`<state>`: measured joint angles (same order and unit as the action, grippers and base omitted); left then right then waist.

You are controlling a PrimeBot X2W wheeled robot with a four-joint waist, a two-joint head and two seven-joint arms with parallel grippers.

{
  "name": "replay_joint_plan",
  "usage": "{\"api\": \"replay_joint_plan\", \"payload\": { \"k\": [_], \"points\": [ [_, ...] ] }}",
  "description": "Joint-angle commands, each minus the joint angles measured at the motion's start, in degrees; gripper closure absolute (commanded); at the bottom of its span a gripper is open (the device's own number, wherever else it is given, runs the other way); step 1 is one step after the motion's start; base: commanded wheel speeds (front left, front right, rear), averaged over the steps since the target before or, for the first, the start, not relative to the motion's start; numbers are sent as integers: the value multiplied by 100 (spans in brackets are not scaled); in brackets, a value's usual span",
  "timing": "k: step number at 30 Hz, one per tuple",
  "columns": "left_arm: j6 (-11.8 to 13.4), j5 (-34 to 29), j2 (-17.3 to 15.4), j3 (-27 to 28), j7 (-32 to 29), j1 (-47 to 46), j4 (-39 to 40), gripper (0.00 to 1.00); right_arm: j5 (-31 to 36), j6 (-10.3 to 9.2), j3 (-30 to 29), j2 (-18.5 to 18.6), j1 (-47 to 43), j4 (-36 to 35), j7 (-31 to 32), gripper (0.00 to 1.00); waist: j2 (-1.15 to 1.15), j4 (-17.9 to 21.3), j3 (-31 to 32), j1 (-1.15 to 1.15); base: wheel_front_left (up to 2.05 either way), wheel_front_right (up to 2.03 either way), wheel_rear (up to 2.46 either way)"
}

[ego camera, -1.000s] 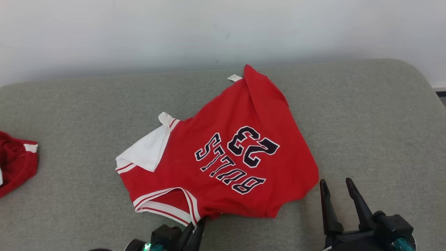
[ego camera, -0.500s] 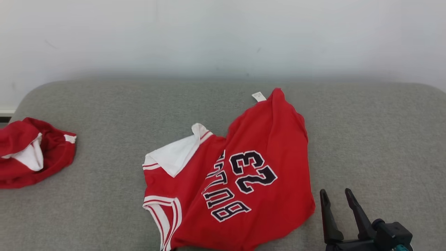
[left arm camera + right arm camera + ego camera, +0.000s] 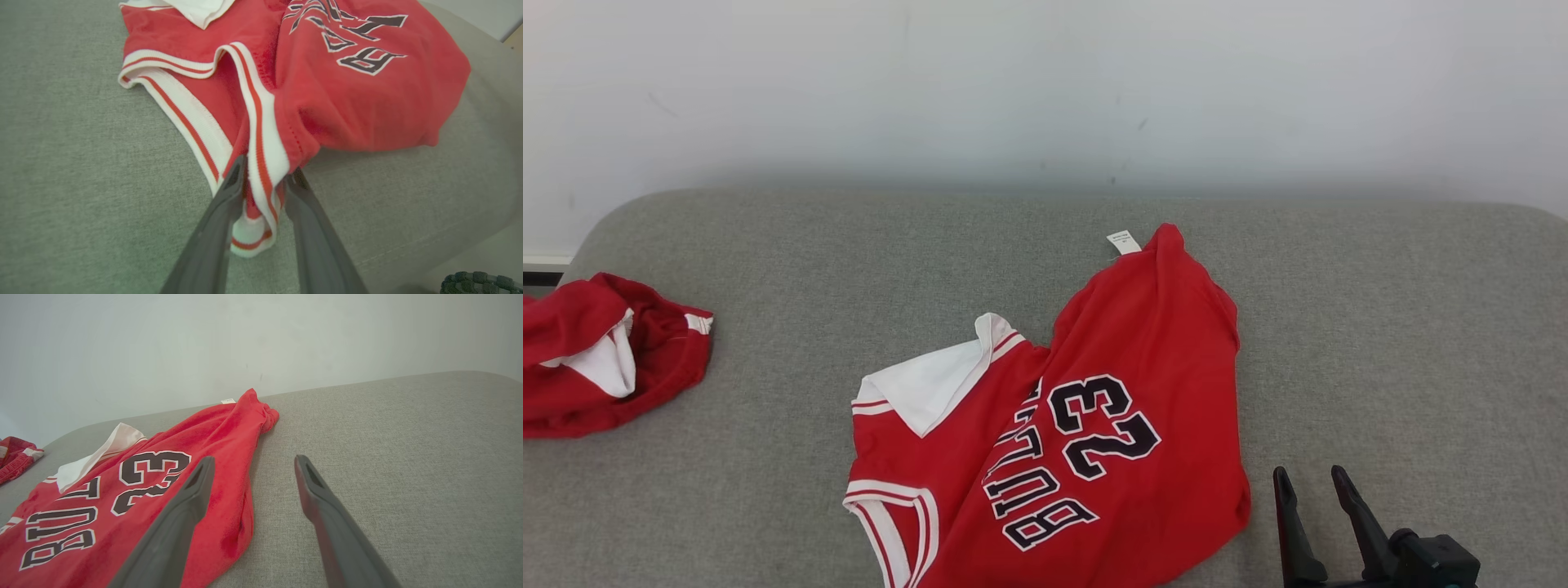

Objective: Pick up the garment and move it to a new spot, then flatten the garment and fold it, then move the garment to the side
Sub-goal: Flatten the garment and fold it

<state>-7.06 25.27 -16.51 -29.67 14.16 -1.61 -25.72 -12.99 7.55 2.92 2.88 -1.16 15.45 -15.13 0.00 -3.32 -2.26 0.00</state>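
Note:
The garment (image 3: pixel 1111 408) is a red jersey with white trim and dark lettering, lying rumpled on the grey cushion (image 3: pixel 1380 327), its near part running off the head view's bottom edge. In the left wrist view my left gripper (image 3: pixel 267 167) pinches the garment's (image 3: pixel 347 102) white-and-red striped trim, the cloth touching both fingers. My right gripper (image 3: pixel 1308 474) stands open just right of the jersey with nothing between its fingers. In the right wrist view the right gripper (image 3: pixel 254 458) hovers over bare cushion at the edge of the garment (image 3: pixel 143 486).
A second red and white garment (image 3: pixel 605 359) lies bunched at the cushion's far left. A white wall (image 3: pixel 1045 82) rises behind the cushion. The cushion's rounded front edge (image 3: pixel 470 228) falls away close behind the left gripper.
The head camera has shifted, so my left gripper has left its view. The jersey has been dragged toward the near edge and has bunched narrower, its lettering creased. The right gripper stays open.

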Motion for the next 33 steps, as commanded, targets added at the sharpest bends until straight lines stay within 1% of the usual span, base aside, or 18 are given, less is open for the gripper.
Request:
{"api": "replay_joint_plan", "payload": {
  "k": [1,4,7,10,12,15,20,24,28,33],
  "points": [
    [33,16,42,39,53,-48,-57,0,44,-14,-5,0,-17,5,-3,0,0,-4,11,0,0,0,0],
    [98,-48,150,199,101,40,0,0,64,-14,-50,1,-74,47,-3,0,0,-60,23,0,0,0,0],
    [113,-192,280,555,106,264,478,0,69,-14,-109,1,-84,56,-3,0,0,-142,24,0,0,0,0],
    [55,-389,422,896,103,587,1094,0,70,-14,-160,1,-73,58,-2,0,0,-236,12,0,0,0,0],
    [5,-495,469,1030,104,795,1383,0,74,-14,-179,0,-77,64,-3,0,0,-296,5,0,0,0,0],
    [-22,-625,513,1196,104,1024,1574,0,81,-14,-193,1,-71,75,-3,0,0,-364,-8,0,0,0,0],
    [-52,-732,563,1268,105,1097,1598,0,88,-14,-169,1,-24,102,-3,0,0,-396,-24,0,0,0,0],
    [-38,-823,519,994,105,1011,1527,0,93,-14,-134,1,41,118,-3,0,0,-364,-51,0,0,0,0],
    [-33,-879,486,762,106,947,1250,0,107,-14,-131,1,53,140,-3,0,0,-297,-65,0,0,0,0],
    [-34,-1006,507,731,106,714,781,0,114,-14,-145,0,43,135,-3,0,0,-237,-90,0,0,0,0]
  ]
}}
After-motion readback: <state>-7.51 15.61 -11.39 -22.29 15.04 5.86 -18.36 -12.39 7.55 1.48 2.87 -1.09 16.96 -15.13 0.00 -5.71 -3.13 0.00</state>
